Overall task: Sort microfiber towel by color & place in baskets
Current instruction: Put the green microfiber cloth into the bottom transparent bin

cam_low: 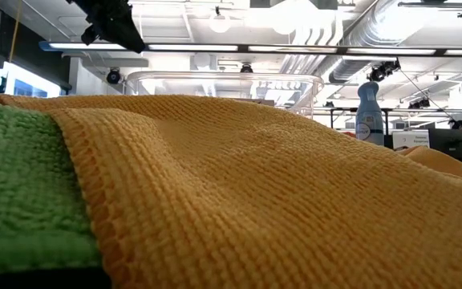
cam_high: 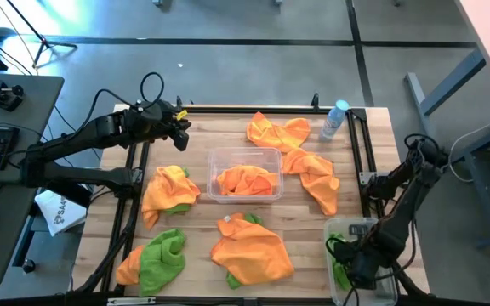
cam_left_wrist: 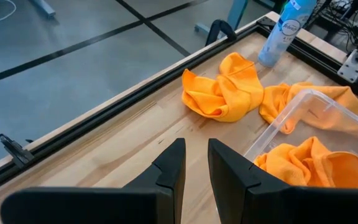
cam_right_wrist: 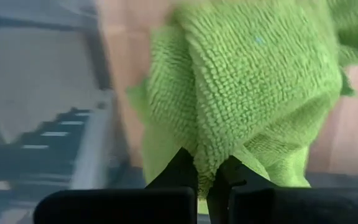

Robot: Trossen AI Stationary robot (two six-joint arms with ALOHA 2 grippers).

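Note:
Several orange microfiber towels lie on the wooden table, one at the far side (cam_high: 277, 132) and one near the front (cam_high: 249, 246). A green towel on an orange one (cam_high: 156, 259) lies front left. A clear basket (cam_high: 228, 155) in the middle holds orange towels. A second clear basket (cam_high: 362, 228) stands front right. My right gripper (cam_high: 356, 265) is over it, shut on a green towel (cam_right_wrist: 253, 81). My left gripper (cam_left_wrist: 196, 168) hovers open above the table's far left part, holding nothing. My right gripper pinches a bunched part of the green towel (cam_right_wrist: 211, 163) between its two fingers, coming from above and pointing steeply down. The towel hangs slack below the fingers, inside the front-right basket's walls (cam_high: 340, 255). Whether its lower end rests on the basket's floor I cannot tell.
A light blue bottle stands at the far right of the table. An orange towel (cam_high: 313, 178) lies right of the middle basket, another (cam_high: 170, 191) left of it. Black frame rails (cam_high: 357, 144) run along the table's sides.

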